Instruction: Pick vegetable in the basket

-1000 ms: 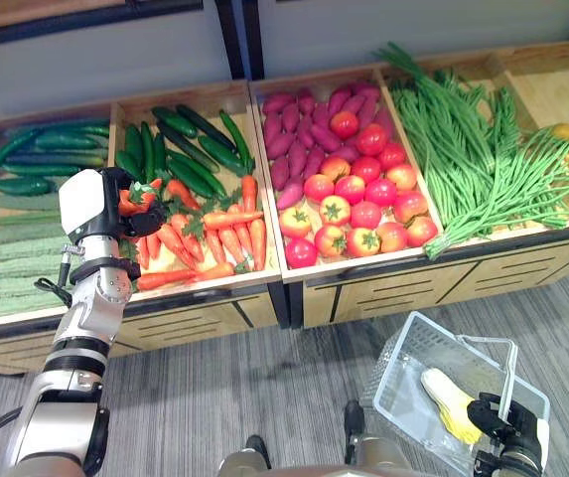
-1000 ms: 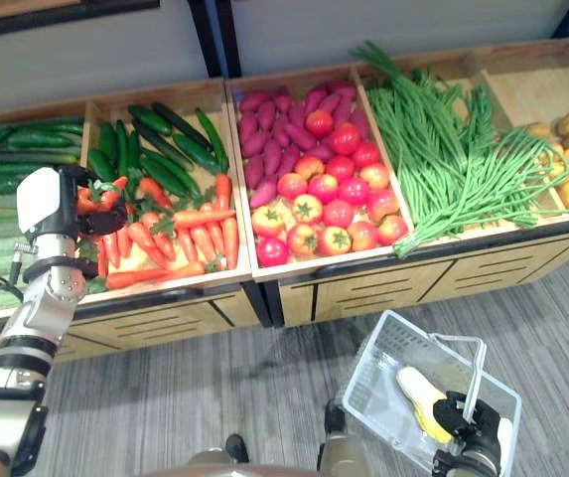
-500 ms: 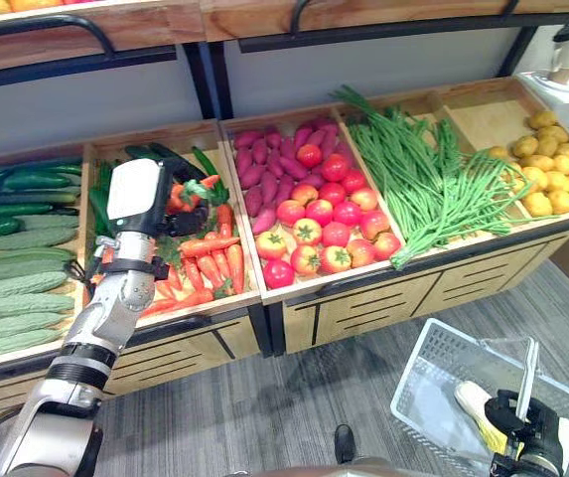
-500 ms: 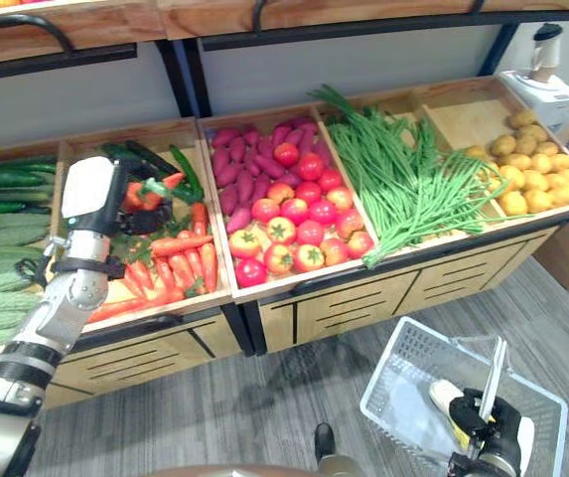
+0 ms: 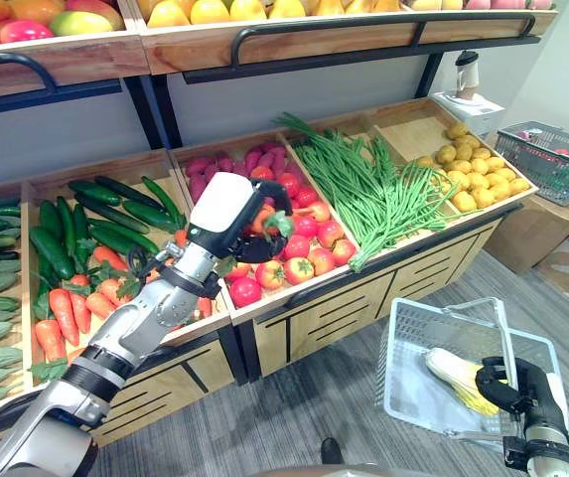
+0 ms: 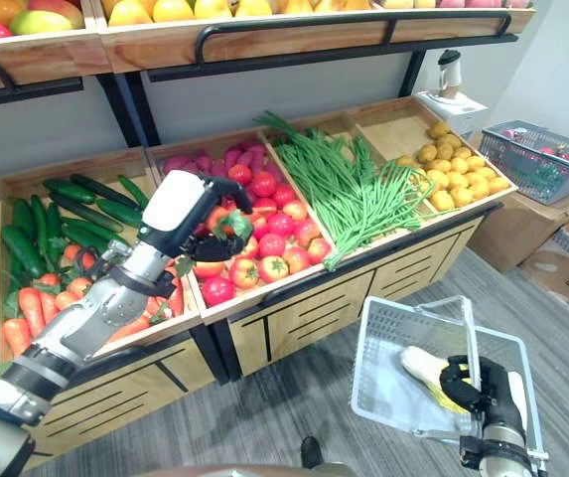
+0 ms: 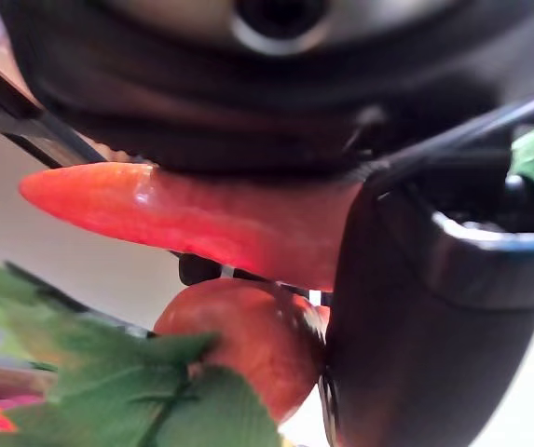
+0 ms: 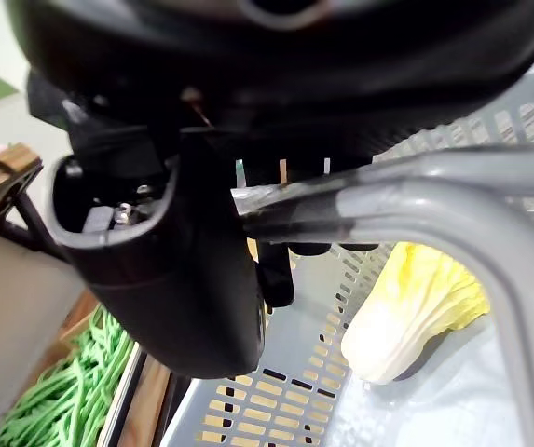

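My left hand (image 5: 226, 207) hangs over the tomato bin (image 5: 294, 248) and is shut on an orange carrot (image 7: 192, 219). A second carrot end with green leaves (image 7: 239, 345) sits against the fingers. The carrot (image 5: 264, 215) pokes out past the hand's white cover. At the lower right, my right hand (image 5: 518, 392) is shut on the handle (image 8: 416, 200) of a grey plastic basket (image 5: 441, 307). The basket hangs above the floor. A pale yellow leafy vegetable (image 5: 455, 374) lies inside it.
The wooden stand holds cucumbers (image 5: 75, 224), carrots (image 5: 61, 313), purple sweet potatoes (image 5: 214, 164), green beans (image 5: 363, 189) and potatoes (image 5: 473, 164). A fruit shelf (image 5: 264, 25) overhangs the bins. Another basket (image 5: 547, 154) rests on boxes at the right. Grey floor lies before the stand.
The camera has swung right and up. My left hand has carried the carrots up from the carrot bin and rightward over the tomatoes. My right hand keeps hold of the basket handle.
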{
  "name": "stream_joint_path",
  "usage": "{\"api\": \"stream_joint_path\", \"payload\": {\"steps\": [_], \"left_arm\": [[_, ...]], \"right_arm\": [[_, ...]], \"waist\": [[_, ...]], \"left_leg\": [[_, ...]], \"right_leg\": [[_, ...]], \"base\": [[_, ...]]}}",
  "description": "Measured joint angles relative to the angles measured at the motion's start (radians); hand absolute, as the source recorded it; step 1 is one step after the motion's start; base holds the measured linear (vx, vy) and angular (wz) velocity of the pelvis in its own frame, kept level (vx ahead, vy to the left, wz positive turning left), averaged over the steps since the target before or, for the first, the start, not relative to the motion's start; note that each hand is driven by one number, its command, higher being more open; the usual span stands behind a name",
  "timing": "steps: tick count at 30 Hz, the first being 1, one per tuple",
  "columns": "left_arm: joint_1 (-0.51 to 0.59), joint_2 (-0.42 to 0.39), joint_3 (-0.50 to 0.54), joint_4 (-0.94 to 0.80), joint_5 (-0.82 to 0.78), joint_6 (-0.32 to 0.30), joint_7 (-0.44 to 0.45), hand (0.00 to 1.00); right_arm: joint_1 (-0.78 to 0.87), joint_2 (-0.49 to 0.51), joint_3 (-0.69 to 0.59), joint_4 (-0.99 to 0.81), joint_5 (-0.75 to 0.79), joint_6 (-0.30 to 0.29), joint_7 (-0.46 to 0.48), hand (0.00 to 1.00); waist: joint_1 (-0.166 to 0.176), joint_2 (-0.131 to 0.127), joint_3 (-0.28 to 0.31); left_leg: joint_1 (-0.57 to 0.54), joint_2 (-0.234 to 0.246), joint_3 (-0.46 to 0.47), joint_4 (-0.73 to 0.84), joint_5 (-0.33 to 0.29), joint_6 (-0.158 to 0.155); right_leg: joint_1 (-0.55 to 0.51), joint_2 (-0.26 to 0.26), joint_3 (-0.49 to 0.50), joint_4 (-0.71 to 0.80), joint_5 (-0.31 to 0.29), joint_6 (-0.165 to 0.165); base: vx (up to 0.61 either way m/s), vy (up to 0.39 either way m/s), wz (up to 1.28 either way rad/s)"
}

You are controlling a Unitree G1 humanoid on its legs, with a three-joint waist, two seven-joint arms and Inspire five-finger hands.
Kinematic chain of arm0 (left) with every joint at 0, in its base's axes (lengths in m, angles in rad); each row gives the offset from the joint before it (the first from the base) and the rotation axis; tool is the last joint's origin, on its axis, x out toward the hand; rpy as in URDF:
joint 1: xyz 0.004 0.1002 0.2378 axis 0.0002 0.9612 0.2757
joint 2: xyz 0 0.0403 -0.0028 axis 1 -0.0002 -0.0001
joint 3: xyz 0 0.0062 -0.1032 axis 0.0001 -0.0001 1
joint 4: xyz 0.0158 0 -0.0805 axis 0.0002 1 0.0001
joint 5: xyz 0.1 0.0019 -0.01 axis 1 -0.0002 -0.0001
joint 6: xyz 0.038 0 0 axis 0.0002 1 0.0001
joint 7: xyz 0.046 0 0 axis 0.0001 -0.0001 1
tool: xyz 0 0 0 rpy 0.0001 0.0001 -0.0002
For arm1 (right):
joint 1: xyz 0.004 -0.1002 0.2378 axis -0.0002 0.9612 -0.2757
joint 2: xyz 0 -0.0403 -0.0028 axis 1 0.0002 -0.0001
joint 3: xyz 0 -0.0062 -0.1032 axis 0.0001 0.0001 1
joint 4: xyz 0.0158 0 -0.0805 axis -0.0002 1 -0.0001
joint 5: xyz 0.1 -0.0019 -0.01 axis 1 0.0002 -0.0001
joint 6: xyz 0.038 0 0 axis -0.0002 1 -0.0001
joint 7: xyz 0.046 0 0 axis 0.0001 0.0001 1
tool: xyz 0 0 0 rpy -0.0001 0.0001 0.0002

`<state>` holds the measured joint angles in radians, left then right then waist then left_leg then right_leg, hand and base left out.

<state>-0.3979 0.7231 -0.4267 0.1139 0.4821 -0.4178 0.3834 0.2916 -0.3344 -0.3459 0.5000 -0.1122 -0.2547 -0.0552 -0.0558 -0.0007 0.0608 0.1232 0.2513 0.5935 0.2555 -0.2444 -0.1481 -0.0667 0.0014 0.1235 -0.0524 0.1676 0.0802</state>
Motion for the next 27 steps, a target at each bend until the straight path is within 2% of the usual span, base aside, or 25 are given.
{"api": "stream_joint_path", "payload": {"steps": [2, 12, 18, 22, 27], "left_arm": [[0.0, 0.0, -0.032, -0.022, -0.002, -0.014, -0.004, 0.0], [-0.001, 0.005, -0.194, -0.111, -0.021, -0.034, -0.046, 0.0], [-0.007, 0.002, -0.267, -0.196, -0.031, -0.036, -0.065, 0.0], [-0.014, -0.006, -0.323, -0.211, -0.042, -0.037, -0.068, 0.0], [-0.019, -0.024, -0.411, -0.212, -0.042, -0.029, -0.092, 0.0]], "right_arm": [[0.005, -0.021, 0.056, -0.019, -0.008, 0.0, 0.035, 0.0], [0.005, -0.111, 0.154, -0.129, -0.026, 0.001, 0.14, 0.0], [-0.004, -0.214, 0.212, -0.227, -0.045, -0.002, 0.162, 0.0], [-0.004, -0.256, 0.213, -0.269, -0.054, -0.022, 0.165, 0.0], [-0.025, -0.361, 0.213, -0.301, -0.055, -0.072, 0.18, 0.0]], "waist": [[-0.006, 0.001, -0.001], [-0.02, 0.002, -0.003], [-0.052, 0.023, -0.017], [-0.069, 0.028, -0.02], [-0.088, 0.043, -0.032]], "left_leg": [[0.0, 0.01, 0.011, 0.016, -0.009, -0.002], [0.019, 0.029, 0.086, 0.036, -0.021, -0.009], [0.052, 0.039, 0.159, 0.044, -0.027, -0.021], [0.074, 0.037, 0.191, 0.039, -0.027, -0.022], [0.089, 0.032, 0.223, 0.031, -0.024, -0.027]], "right_leg": [[-0.002, 0.007, 0.011, 0.003, 0.0, 0.0], [-0.04, 0.034, 0.048, 0.027, -0.01, 0.008], [-0.057, 0.061, 0.098, 0.051, -0.005, -0.001], [-0.062, 0.07, 0.119, 0.066, -0.016, -0.006], [-0.091, 0.079, 0.13, 0.102, -0.032, -0.017]], "base": [[0.01, 0.014, -0.15], [0.02, 0.003, -0.21], [0.02, 0.005, -0.3], [0.0, -0.003, -0.23], [0.0, -0.02, -0.17]]}}
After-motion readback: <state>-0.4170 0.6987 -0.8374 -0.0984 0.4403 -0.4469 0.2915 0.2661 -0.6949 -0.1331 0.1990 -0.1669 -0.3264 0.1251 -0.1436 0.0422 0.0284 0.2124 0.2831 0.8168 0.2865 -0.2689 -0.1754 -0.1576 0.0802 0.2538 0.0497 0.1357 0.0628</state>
